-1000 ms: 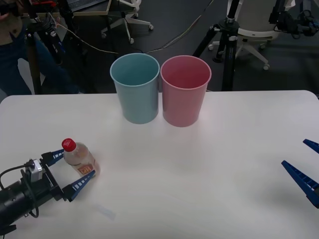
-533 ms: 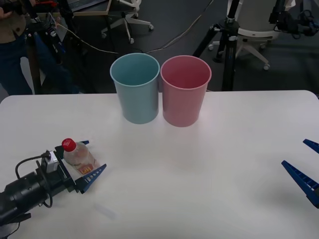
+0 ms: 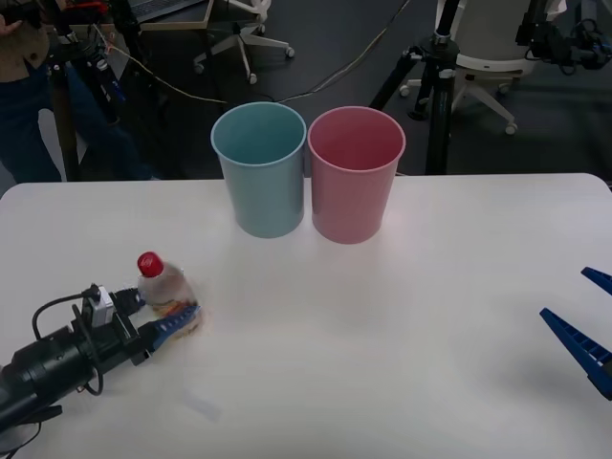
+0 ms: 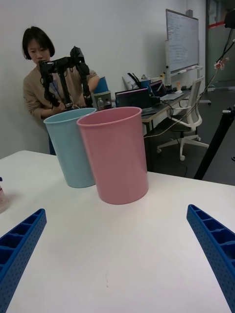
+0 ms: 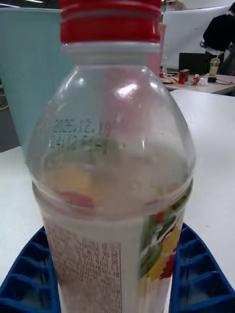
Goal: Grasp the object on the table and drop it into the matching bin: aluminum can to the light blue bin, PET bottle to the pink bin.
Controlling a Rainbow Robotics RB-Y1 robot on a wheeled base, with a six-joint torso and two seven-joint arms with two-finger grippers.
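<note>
Small clear plastic bottle with red screw cap and red-and-yellow label: upright at lower left of the wide white tabletop, clamped between the blue ribbed fingers of the left gripper. Tall light blue plastic bin and tall pink plastic bin: side by side, upper centre, well apart from the bottle. Right gripper: lower right edge, fingers spread wide, holding nothing.

My left arm is reaching in low from the near left, its gripper clamping both blue fingers against the bottle. My right gripper is waiting at the right edge, fingers spread wide.
</note>
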